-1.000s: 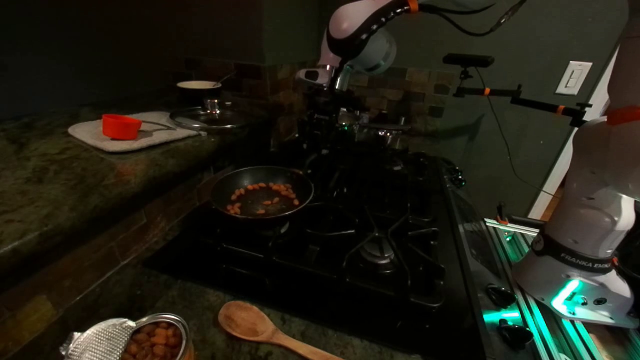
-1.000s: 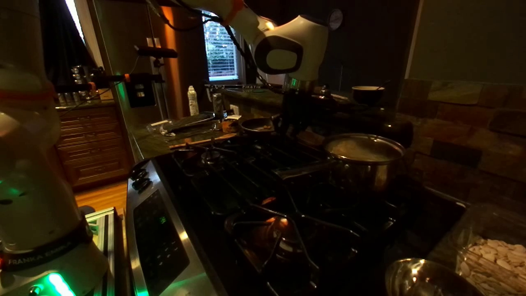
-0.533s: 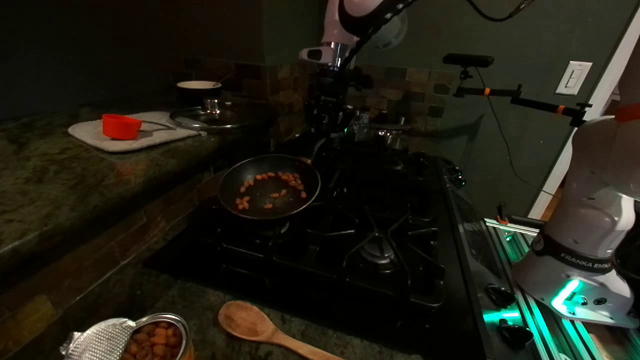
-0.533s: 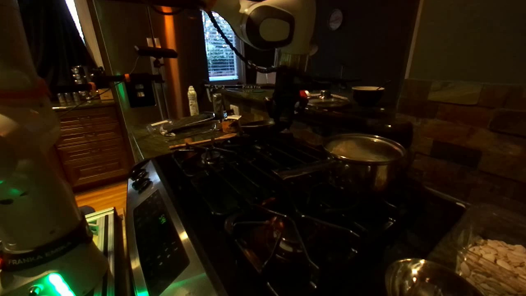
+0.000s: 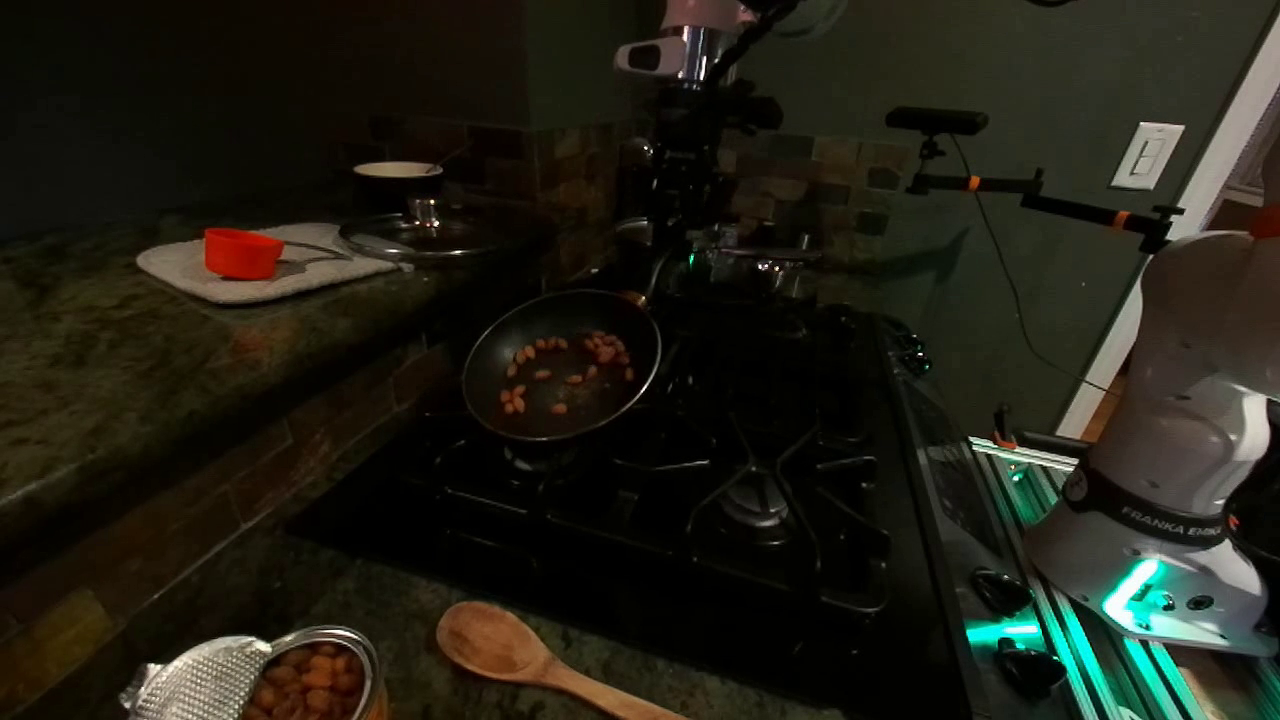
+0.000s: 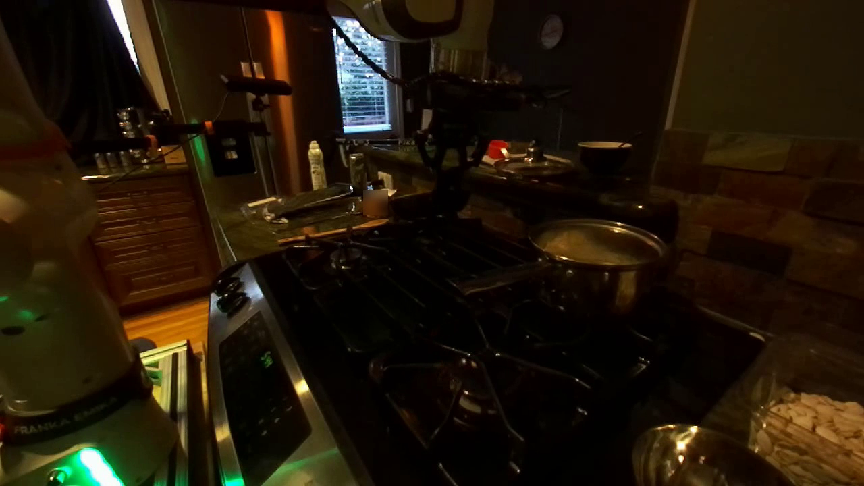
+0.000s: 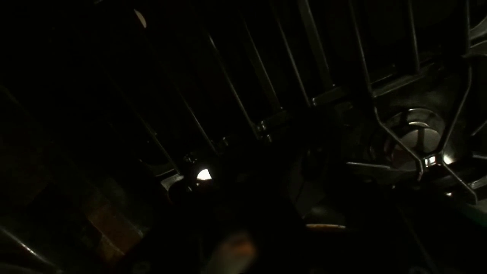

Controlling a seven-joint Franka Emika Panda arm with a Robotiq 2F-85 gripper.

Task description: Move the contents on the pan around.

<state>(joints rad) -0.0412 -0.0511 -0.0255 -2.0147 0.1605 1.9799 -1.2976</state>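
Observation:
A dark frying pan [image 5: 580, 312] is over the near-left burner in an exterior view. It is tilted, its inside turned towards that camera, and the burner shows beneath its lower edge. Several brown almonds [image 5: 605, 348] lie scattered in it, bunched mostly near the handle side. My gripper [image 5: 668, 245] is at the pan's handle [image 5: 656, 275] and appears shut around it, though its black fingers are hard to make out. In the other views the gripper [image 6: 449, 196] and the pan are very dark. In the wrist view the handle cannot be made out.
A steel pot [image 6: 601, 270] stands on the stove [image 5: 760, 580], its handle pointing inward. A wooden spoon [image 5: 500, 645] and an opened can of nuts [image 5: 315, 685] lie on the near counter. A red cup [image 5: 242, 254] and glass lid [image 5: 430, 235] are on the raised counter.
My arm and gripper have risen. The pan has moved right and up in an exterior view with them and tilts more towards the camera. The almonds have shifted slightly within it.

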